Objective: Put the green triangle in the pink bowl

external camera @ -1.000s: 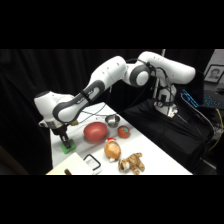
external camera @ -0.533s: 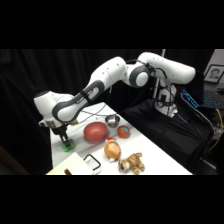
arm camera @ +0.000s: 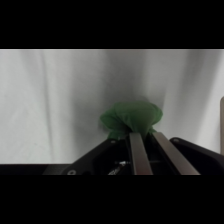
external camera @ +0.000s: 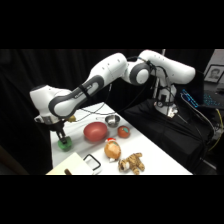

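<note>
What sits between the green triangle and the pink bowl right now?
Nothing visible does. The green triangle is held in the gripper near the table's left edge, and the pink bowl stands beside it with only bare white cloth between them. The metal bowl sits beyond the pink bowl, off that line.

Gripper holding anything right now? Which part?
Yes. The gripper is holding the small bright green bunched-up cloth above the white table.
</note>
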Controlling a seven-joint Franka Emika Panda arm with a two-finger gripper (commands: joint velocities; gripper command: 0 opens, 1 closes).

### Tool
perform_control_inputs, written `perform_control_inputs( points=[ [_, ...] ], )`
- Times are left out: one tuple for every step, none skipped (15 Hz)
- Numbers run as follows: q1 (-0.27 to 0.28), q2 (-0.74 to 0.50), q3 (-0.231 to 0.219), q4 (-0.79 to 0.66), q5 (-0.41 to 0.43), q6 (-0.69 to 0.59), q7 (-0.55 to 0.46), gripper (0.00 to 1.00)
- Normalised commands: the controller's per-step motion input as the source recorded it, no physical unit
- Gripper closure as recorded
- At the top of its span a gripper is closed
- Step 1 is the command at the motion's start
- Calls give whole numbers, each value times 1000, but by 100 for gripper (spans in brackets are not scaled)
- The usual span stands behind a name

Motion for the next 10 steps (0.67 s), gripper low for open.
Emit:
perform_control_inputs(
  points=[
    [9, -500, 4, -383, 19, -168, 65, 96],
    [11, -507, -3, -422, 18, -155, 84, 96],
    [2, -506, 4, -456, 27, -139, 76, 96],
    [-2, -524, -6, -515, 24, -110, 91, 96],
    [-8, -544, -11, -574, 21, -80, 87, 96],
    [-18, -574, -8, -641, 25, -40, 70, 96],
    [-17, -601, -17, -702, 19, -3, 79, 96],
    [-19, -658, -15, -789, 20, 13, 68, 96],
    [-20, -724, -15, -887, 19, 9, 60, 96],
    [-15, -763, -19, -962, 13, 63, 57, 96]
  ],
)
